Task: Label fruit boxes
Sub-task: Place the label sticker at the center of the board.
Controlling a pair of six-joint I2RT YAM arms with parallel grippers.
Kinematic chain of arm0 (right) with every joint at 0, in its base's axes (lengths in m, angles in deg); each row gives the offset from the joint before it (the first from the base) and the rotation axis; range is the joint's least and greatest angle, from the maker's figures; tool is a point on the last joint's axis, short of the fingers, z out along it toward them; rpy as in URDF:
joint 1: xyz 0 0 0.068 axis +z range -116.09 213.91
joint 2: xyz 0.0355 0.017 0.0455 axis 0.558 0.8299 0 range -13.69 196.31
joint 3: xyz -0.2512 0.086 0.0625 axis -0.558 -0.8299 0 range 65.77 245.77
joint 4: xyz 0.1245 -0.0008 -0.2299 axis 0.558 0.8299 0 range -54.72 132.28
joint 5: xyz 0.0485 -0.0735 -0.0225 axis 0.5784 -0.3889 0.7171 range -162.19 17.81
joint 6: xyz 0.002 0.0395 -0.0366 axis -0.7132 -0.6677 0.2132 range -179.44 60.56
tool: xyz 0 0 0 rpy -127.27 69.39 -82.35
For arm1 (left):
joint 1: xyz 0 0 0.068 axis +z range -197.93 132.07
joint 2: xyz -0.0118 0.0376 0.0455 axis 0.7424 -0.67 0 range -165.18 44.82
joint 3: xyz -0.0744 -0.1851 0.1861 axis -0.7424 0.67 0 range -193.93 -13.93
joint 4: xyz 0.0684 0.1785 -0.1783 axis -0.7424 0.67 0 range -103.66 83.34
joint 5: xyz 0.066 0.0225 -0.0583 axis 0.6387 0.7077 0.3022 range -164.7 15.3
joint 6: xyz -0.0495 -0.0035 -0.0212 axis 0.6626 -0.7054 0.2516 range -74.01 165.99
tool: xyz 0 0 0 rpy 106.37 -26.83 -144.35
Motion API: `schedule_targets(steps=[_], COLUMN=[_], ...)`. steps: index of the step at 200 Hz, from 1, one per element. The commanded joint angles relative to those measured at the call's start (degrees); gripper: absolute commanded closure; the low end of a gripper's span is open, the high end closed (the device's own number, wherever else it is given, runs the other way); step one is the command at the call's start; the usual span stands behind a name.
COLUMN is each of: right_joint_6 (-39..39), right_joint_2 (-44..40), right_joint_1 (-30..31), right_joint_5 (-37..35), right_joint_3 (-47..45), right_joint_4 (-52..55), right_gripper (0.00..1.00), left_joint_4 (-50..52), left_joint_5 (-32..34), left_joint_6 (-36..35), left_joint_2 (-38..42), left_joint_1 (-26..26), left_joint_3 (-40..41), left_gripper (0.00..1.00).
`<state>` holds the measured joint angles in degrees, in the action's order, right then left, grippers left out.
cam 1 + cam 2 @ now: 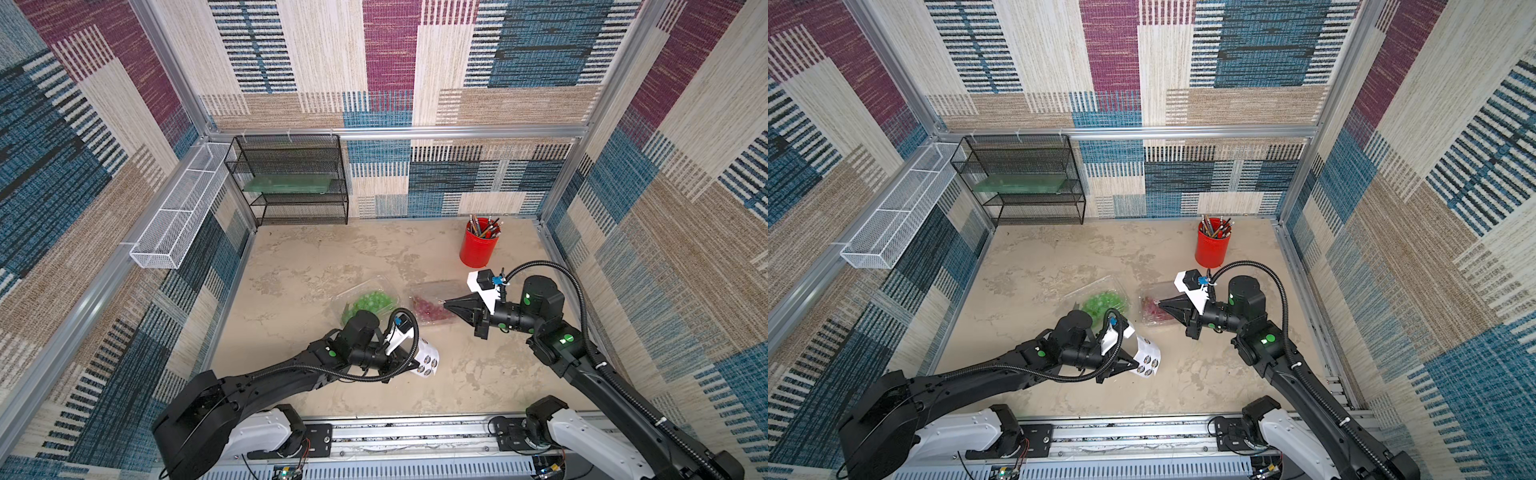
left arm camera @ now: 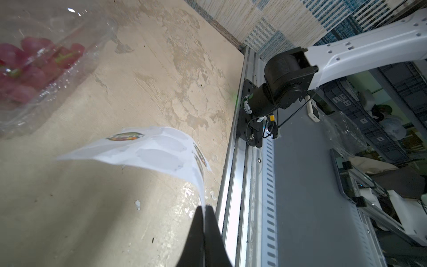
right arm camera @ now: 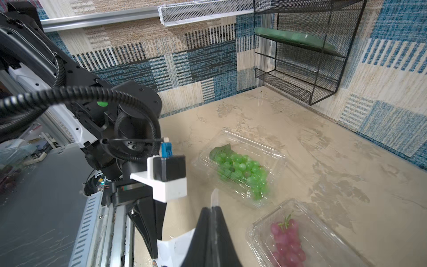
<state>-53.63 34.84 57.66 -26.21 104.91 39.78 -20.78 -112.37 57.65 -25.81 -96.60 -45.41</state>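
At the right gripper: jaws pressed together on a thin white sliver, edge-on, likely a peeled sticker. Hangs tip-first above the red grape box, over the part nearest the right arm. Lid apparently closed; long axis hard to read from here. Just beside it, toward the robot's left, the green grape box, lying diagonally, one end hidden under the left arm in both top views. At the left gripper: pinches one edge of the sticker sheet, holds it curled clear of the table, points away from both boxes. Nearer to the red box: right. Bare table on the near side; red pencil cup behind, well apart; no table edge close to either box.
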Motion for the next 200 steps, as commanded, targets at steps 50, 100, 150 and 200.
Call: schedule_targets(steps=[50,100,150,200], right_joint_6=[-4.46,-4.83,-7.55,-11.54], right_joint_2=[0.59,0.60,0.76,4.16], right_joint_1=[-0.88,-1.56,-1.87,-3.22], right_joint_5=[-1.56,-2.03,-4.77,-8.24], right_joint_3=[-1.16,-1.71,-2.26,-0.80], right_joint_4=[-1.94,-1.71,-1.50,0.58], right_gripper=[1.00,1.00,1.00,1.00], left_joint_4=[9.44,18.61,23.89,28.09], left_joint_5=[0.15,8.33,14.97,21.39], left_joint_6=[0.56,0.44,1.59,1.88], left_joint_2=[-8.89,-12.74,-13.33,-9.70], left_joint_1=[-0.37,-0.29,0.23,1.40], left_joint_3=[-4.82,-8.70,-10.30,-10.45], left_gripper=[1.00,1.00,0.74,0.58])
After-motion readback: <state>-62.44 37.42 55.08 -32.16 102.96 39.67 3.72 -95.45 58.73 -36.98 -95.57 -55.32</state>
